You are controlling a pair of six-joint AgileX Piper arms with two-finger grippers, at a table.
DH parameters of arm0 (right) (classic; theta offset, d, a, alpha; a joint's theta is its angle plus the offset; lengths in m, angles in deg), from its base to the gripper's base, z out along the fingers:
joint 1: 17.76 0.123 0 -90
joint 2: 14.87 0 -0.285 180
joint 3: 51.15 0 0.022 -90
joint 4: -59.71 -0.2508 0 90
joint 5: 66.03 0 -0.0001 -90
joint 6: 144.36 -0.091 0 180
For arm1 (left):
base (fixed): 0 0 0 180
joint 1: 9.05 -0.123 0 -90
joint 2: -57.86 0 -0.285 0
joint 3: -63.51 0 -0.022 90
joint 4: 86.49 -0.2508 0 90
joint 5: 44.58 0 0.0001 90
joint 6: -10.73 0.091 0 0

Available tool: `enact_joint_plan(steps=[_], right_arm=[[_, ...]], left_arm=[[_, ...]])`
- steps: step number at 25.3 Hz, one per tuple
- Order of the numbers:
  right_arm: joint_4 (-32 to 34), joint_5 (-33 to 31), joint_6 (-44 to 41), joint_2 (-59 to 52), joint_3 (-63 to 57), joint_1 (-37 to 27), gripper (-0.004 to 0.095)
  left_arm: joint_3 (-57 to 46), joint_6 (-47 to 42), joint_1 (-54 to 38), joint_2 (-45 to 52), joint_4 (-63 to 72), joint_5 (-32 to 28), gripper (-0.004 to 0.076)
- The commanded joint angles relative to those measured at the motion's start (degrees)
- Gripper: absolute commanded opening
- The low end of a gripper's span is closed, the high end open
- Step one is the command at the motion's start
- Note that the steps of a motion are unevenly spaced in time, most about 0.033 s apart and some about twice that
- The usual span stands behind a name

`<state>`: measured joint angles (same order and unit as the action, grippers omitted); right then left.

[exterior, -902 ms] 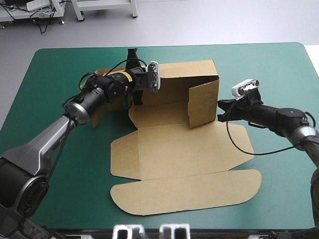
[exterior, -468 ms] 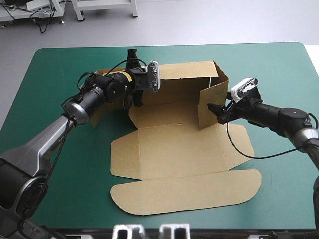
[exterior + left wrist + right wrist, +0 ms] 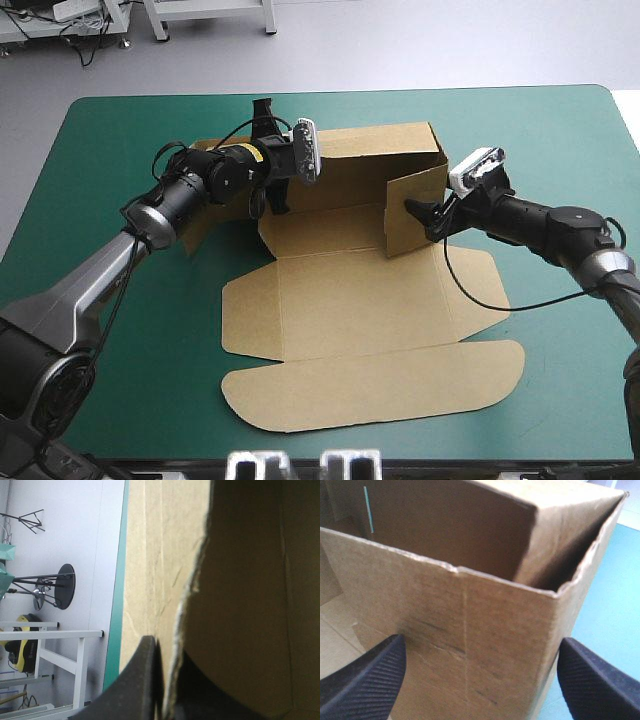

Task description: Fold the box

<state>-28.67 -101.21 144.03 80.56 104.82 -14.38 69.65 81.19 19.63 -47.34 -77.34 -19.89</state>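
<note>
Although its back wall and right-hand side flap stand upright, the box (image 3: 360, 300) looks far from folded. The front panel and the long lid lie flat on the table (image 3: 110, 300) toward the near edge, and the left side seems not yet raised. The box sits mid-table, toward the far side. The left gripper (image 3: 164, 647) reaches over the back wall's left end and pinches the board's edge. The right gripper (image 3: 420, 212), fingers spread wide, sits against the outside of the raised side flap, its arm stretched in low from the right.
</note>
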Motion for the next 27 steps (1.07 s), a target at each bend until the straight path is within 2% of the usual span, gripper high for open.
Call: enact_joint_plan(steps=[1,4,7,12,14,18,21,23,24,26,27], right_arm=[[-3.11,7.94,0.42,-1.93,2.49,4.15,0.075],[-3.49,16.7,0.42,-1.93,2.59,7.31,0.075],[-5.47,18.1,0.27,-1.93,2.59,8.37,0.0734],[-9.88,19.88,0.18,-1.93,3.35,8.37,0.065],[-9.88,19.08,0.18,-1.93,3.48,8.37,0.056],[-9.88,15.64,0.06,-1.93,3.48,8.37,0.0317],[-9.88,14.75,0.06,-2.03,3.48,8.37,0.0133],[-9.88,14.75,0.06,-2.03,3.48,8.37,-0.0011],[-9.98,15.0,0.06,-2.03,3.48,8.37,-0.0019],[-9.98,16.59,-0.68,-2.03,3.48,8.37,-0.0019],[-9.98,17.24,-1.38,-2.03,3.48,8.37,-0.0019]], left_arm=[[-0.01,-2.53,1.8,-0.39,5.46,7.87,-0.0009],[-0.01,-2.53,3.61,-0.61,4.38,7.73,-0.0009],[-0.01,-2.53,5.26,-0.61,2.93,7.49,-0.0009],[-0.01,-2.36,5.66,-0.61,2.81,9.56,-0.0009],[-0.01,-3.3,5.66,-0.61,2.65,9.84,-0.0009],[-0.01,-3.3,5.66,-0.25,5.1,9.92,0.0029],[0.26,-3.3,5.66,0.85,7.53,10.91,0.0132],[2.0,-2.84,5.66,2.07,9.59,15.32,0.03],[3.02,-2.65,5.66,2.54,10.15,17.75,0.0404],[4.66,-2.65,5.66,4.14,11.69,22.9,0.054],[4.82,-2.65,5.66,4.48,12.12,23.94,0.055]])
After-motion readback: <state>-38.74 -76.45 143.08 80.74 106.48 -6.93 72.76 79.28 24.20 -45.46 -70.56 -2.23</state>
